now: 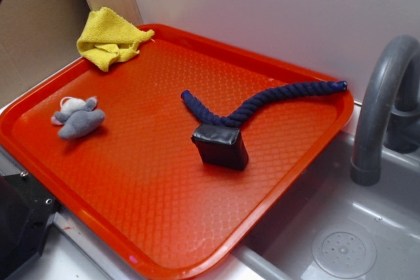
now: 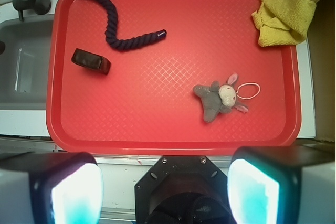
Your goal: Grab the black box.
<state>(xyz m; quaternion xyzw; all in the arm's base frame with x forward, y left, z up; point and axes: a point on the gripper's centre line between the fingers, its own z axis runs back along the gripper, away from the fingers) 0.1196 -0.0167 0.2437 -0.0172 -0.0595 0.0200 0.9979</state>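
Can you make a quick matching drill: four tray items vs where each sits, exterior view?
Items:
1. black box
2. yellow cloth
3. grey plush toy
4. dark blue rope

Places:
A. far left corner of the red tray, overhanging the rim
B. left part of the tray, alone
C. stretching from mid-tray to the right rim
D. near mid-tray, just in front of the rope's bend

Pairs: 1-D, 2-A, 3-B, 4-C

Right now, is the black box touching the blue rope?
Apart. The wrist view shows a strip of red tray between the black box and the blue rope; the exterior view only makes them seem to meet.
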